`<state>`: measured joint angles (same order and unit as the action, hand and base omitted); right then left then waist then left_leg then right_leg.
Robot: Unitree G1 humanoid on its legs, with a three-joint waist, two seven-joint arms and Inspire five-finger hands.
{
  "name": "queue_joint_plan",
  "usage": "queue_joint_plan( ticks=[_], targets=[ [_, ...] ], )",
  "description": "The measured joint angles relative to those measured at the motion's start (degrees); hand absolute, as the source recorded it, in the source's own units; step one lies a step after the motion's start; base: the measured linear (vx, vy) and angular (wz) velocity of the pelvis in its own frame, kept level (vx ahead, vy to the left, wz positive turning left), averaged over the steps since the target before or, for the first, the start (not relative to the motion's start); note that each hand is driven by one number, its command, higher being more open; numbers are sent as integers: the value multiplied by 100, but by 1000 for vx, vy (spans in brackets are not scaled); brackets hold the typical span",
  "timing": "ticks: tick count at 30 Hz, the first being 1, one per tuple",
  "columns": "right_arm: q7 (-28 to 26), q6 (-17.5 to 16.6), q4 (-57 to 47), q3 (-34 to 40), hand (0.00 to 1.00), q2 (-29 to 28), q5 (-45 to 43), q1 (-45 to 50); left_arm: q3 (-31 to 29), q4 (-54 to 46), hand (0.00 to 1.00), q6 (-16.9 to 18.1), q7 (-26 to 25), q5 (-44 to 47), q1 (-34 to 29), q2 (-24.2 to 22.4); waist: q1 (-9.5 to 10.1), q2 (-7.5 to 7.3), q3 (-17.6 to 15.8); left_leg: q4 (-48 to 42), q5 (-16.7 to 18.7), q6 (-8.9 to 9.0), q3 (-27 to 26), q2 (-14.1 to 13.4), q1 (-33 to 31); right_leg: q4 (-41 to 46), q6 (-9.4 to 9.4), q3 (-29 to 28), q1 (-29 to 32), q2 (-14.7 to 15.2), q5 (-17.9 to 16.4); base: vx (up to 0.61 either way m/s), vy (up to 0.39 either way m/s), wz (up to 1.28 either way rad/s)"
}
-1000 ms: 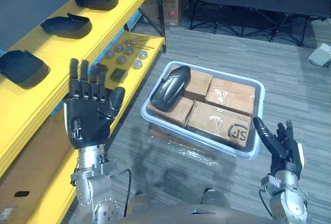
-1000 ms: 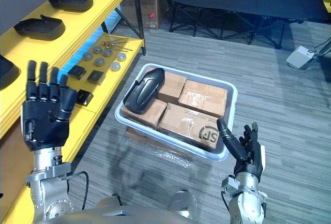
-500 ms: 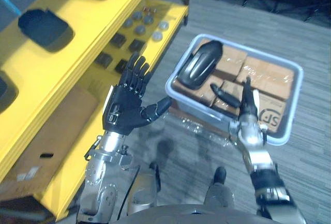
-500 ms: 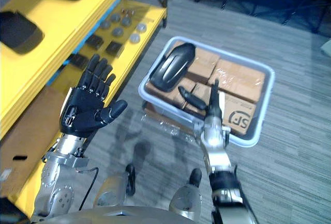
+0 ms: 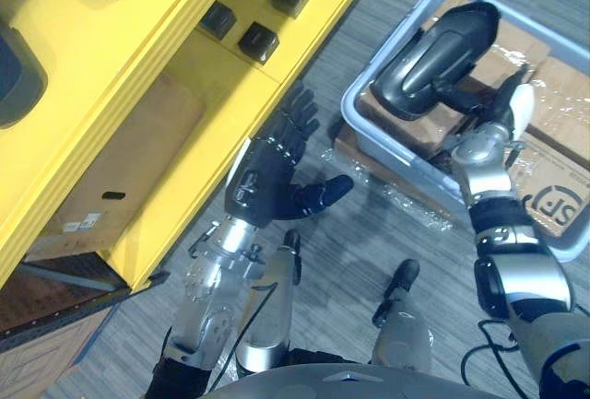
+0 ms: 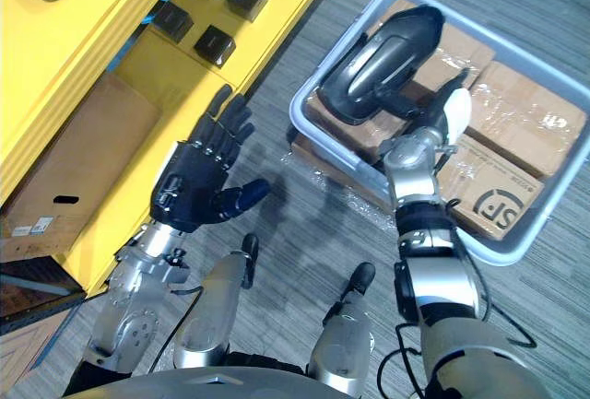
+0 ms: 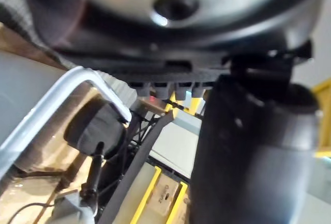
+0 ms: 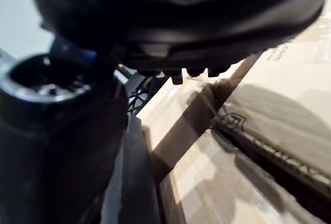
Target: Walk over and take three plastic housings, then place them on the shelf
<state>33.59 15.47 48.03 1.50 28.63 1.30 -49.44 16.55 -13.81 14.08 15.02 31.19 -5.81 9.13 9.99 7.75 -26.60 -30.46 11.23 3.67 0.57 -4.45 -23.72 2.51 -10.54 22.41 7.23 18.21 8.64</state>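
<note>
Plastic housing (image 6: 383, 63) on boxes (image 6: 525, 132) in bin (image 6: 297, 115), right hand (image 6: 438, 123) just beside.

Bright even indoor light, soft shadows on floor (image 6: 304, 228), glare on wrapped boxes (image 6: 539, 123).

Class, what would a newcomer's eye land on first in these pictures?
The dark plastic housing lying on cardboard boxes in the pale bin, at the right, with the right hand reaching in by it. Next, the left hand, fingers spread open, held over the floor beside the bright yellow shelf.
</note>
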Motion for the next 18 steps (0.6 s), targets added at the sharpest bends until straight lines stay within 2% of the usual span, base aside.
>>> queue_joint_plan(
  ticks=[1, 5, 6, 9, 13, 18],
  targets=[
    [86, 60, 252, 0, 100, 166, -18, -143, 94, 134, 100, 0, -47, 5, 72, 1, 77, 98, -46, -36, 0, 0, 50, 0, -2, 54, 1, 54, -9, 0, -1, -30, 7, 7],
    [245, 89, 736, -196, 100, 571, -233, -596, 241, 318, 100, 20, -191, 61, 123, 5, 231, 281, -129, -48, -42, -17, 143, 28, -187, 80, 1, 169, 116, 6, 0, -74, 5, 9],
    [304, 122, 907, -256, 0, 668, -276, -756, 302, 407, 100, 35, -259, 77, 158, 4, 287, 341, -155, -47, -51, -25, 162, 28, -220, 151, 5, 176, 170, 11, -3, -84, 2, 8],
    [408, 212, 1151, -345, 0, 825, -574, -1025, 340, 568, 100, 86, -355, 77, 185, 1, 389, 371, -161, -69, -68, -36, 184, 30, -335, 179, 6, 200, 272, 13, -4, -81, 3, 4],
    [451, 740, 1448, -651, 0, 1218, -617, -1230, 338, 771, 100, 116, -575, 77, 307, 5, 508, 417, -173, -150, -73, -43, 237, 54, -419, 246, 13, 245, 303, 36, -8, -58, 10, 7],
    [-143, 1246, 1626, -658, 0, 1778, -323, -1247, 291, 764, 100, 309, -877, 447, 325, 52, 542, 417, -173, -142, -85, -52, 260, 63, -444, 255, 13, 299, 292, 43, -8, -54, -4, 3]
  ],
)
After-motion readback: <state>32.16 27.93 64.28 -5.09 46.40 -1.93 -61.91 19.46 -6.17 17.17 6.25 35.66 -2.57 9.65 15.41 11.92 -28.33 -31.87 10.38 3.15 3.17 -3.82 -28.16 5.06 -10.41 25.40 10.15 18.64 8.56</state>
